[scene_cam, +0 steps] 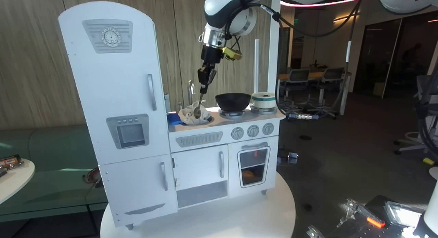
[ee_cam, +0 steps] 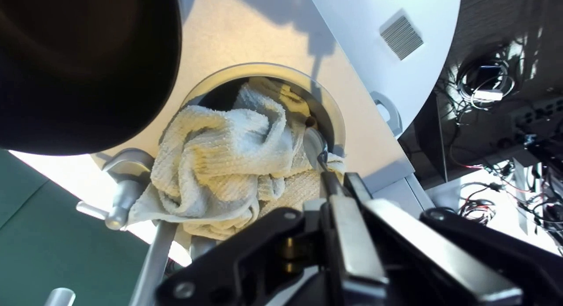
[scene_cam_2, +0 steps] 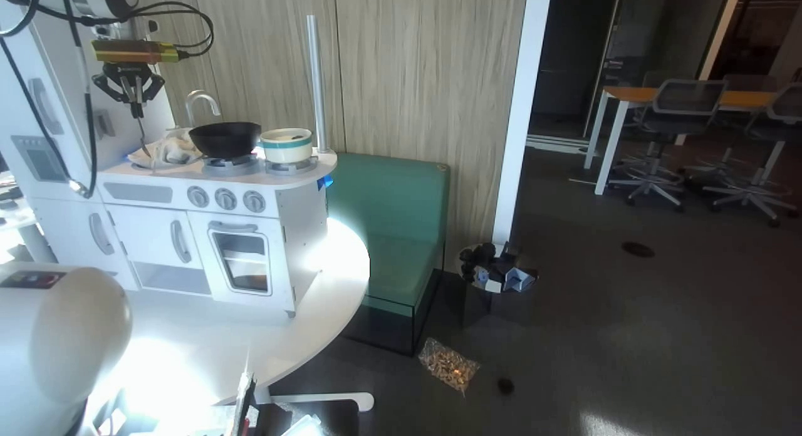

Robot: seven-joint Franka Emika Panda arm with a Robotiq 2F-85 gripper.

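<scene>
The gripper [scene_cam: 203,90] clenched a spoon [scene_cam: 197,112], its tip over a towel [ee_cam: 224,152] crowding the sink [ee_cam: 259,69] by the front edge of the surface [ee_cam: 242,33]. A faucet [scene_cam: 190,94] rose at the back edge; a black pan [scene_cam: 233,102] stood beside the sink, a teal-banded pot [scene_cam: 264,102] beyond.

In both exterior views, the toy kitchen [scene_cam: 157,135] stands toward nine o'clock, faced from middle distance; in an exterior view the angle is oblique, showing its oven-side end [scene_cam_2: 304,235]. The wrist view looks steeply down, close over the towel [ee_cam: 233,152], with fingers [ee_cam: 358,244] at five o'clock, sharing the black pan [ee_cam: 83,68] with both.
</scene>
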